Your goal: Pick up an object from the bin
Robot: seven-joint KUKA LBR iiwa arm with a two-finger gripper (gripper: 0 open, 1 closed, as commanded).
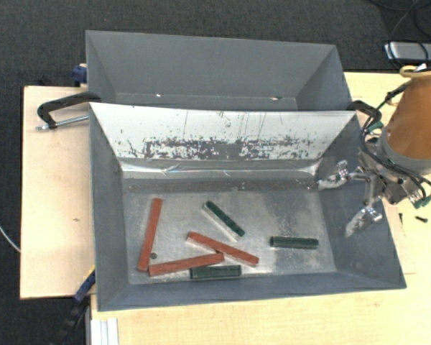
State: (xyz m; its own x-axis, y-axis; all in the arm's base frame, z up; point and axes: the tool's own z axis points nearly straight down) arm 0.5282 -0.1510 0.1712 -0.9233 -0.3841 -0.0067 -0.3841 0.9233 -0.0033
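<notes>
Three red-brown flat sticks (223,249), three dark green flat sticks (294,242) on grey metal bin (201,70) floor; claw (343,203) at right, spread wide, empty.

- Grey metal bin (287,205): flat floor, sloped walls.
- Left red bar (150,234): lies near the left wall.
- Front red bar (185,266) and slanted red bar (223,248): ends meet.
- Front green bar (215,272): just beside the front red bar.
- Middle green bar (225,218): lies diagonally, apart.
- Right green bar (294,242): lies alone.

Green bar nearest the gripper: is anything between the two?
Nothing visible. The green bar lies alone at the right of the bin floor, and the gripper hangs above the right wall beside it.
</notes>
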